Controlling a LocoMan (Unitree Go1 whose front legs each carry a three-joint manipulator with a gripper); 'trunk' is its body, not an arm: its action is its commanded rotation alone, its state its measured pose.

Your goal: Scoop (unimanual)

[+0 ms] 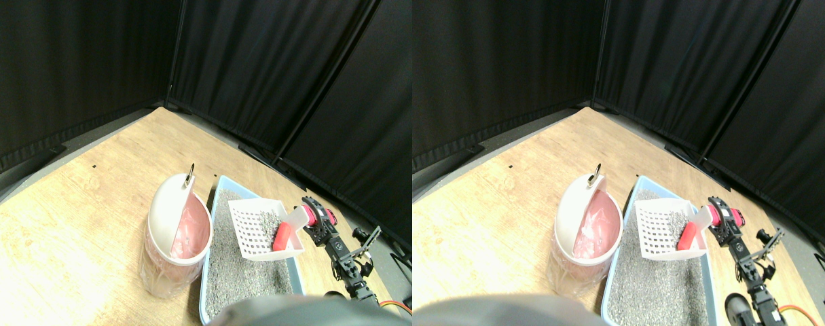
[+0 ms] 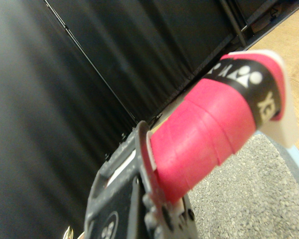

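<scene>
Left of our jaws stands the lidded bin, its lid tipped open over a pink liner. Between it and our jaws, the white slotted scoop hangs raised above the grey litter in the blue tray, carrying some grains. Our jaws appear to pinch the scoop's pink-wrapped handle. We judge the lift done; next we must swing toward the bin and tip. Everything rests on a pale wooden floor, with black curtains beyond.

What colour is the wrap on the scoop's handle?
Pink-red wrap, with a black band near its end; the wrist view shows it best.
</scene>
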